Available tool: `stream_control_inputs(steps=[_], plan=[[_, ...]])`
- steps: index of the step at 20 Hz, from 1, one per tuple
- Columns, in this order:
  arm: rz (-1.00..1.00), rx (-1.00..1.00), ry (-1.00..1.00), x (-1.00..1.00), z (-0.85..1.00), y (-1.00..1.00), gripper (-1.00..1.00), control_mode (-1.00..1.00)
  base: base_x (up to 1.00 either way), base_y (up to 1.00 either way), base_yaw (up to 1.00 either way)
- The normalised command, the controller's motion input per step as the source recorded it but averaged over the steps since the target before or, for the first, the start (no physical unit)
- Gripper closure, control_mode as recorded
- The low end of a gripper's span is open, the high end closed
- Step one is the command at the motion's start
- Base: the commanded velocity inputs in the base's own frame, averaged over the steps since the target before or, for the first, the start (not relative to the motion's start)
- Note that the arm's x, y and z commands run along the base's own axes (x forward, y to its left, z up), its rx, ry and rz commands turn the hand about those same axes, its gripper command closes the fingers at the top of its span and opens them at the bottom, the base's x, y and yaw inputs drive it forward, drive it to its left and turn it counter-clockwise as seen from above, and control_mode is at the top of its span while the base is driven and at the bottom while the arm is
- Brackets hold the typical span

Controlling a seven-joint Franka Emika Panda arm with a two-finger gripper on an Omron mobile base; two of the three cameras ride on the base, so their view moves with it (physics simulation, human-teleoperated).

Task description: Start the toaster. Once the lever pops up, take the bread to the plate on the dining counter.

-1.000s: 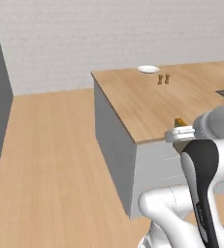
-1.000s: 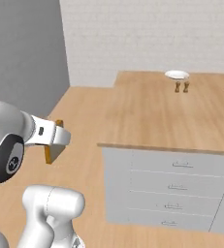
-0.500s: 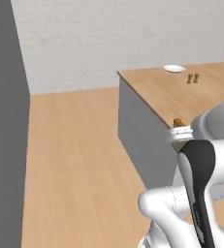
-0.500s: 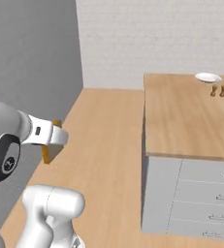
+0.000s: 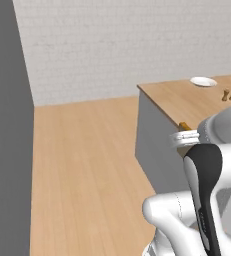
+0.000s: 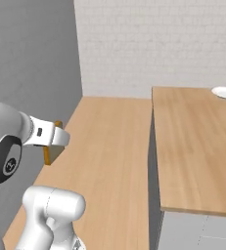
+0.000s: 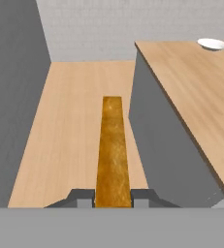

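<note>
With the gripper clenched on the bread, the base has swung left, so the dining counter and the plate near its far edge now sit further right, delivery still pending.

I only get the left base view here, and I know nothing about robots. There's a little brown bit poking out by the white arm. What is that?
Observer: It's the bread. The hand view shows a long golden-brown slice seen edge-on, clamped between the two dark fingertips of the gripper.
Operator: Is it over the counter?
Observer: No. In the hand view the slice sits over bare wood floor, left of the grey side of the dining counter.
Operator: Are there drawers on that counter?
Observer: Yes. The right base view shows a pale grey drawer front on its near side.
</note>
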Motion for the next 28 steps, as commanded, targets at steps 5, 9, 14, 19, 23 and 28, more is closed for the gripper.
stream_control_inputs(steps=[5, 9, 14, 19, 23, 28], plan=[[0.00, 0.00, 0.00, 0.00, 0.00, 0.00, 1.00, 1.00, 1.00, 0.24, 0.00], [0.00, 0.00, 0.00, 0.00, 0.00, 0.00, 1.00, 1.00, 1.00, 0.17, 0.00], [0.00, 0.00, 0.00, 0.00, 0.00, 0.00, 1.00, 1.00, 1.00, 0.27, 0.00], [0.00, 0.00, 0.00, 0.00, 0.00, 0.00, 1.00, 1.00, 1.00, 0.33, 0.00], [0.00, 0.00, 0.00, 0.00, 0.00, 0.00, 1.00, 1.00, 1.00, 0.37, 0.00], [0.00, 0.00, 0.00, 0.00, 0.00, 0.00, 1.00, 1.00, 1.00, 0.40, 0.00]])
